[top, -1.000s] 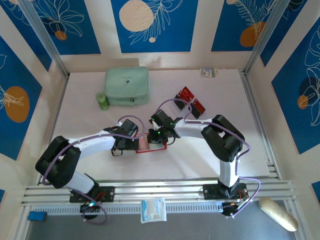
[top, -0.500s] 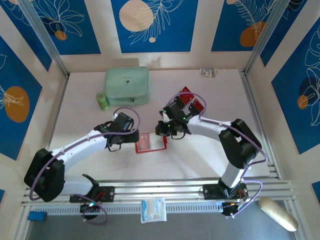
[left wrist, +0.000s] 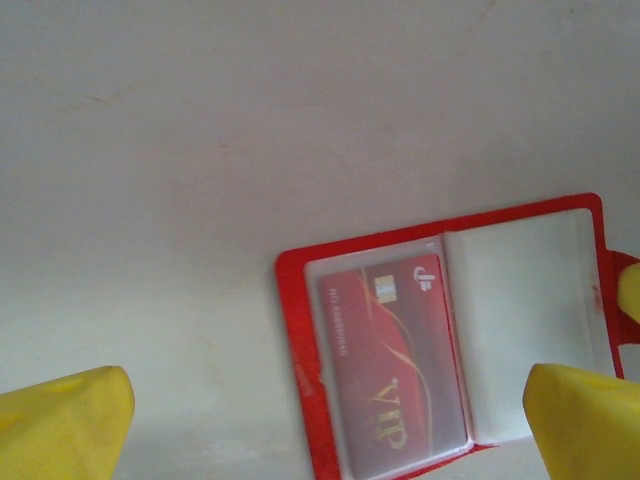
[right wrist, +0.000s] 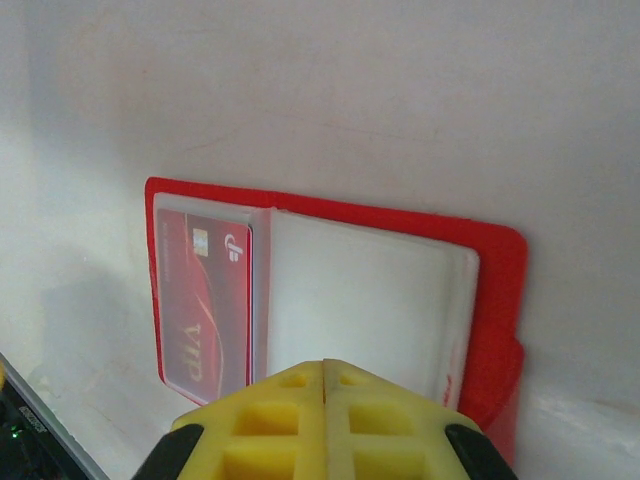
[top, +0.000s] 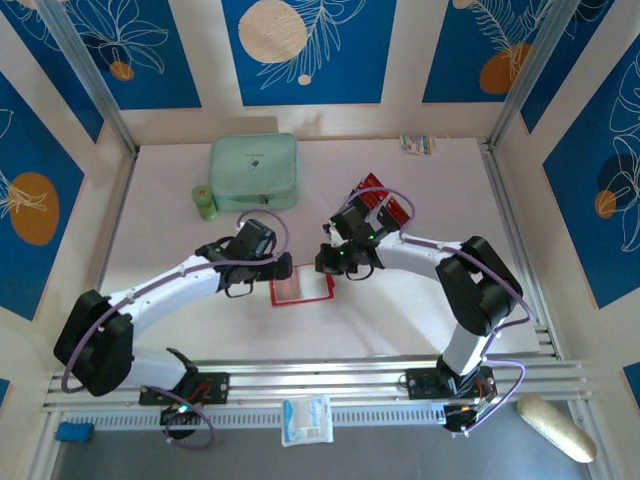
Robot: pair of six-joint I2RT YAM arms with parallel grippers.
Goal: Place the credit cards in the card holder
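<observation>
Glossy red plastic card holder, clear sleeves, matt pale table

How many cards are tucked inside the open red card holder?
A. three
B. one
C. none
B: one red VIP card sits inside the open card holder, and the pale sleeve next to it looks empty.

The red card inside the card holder reads "VIP" in gold letters.
</observation>
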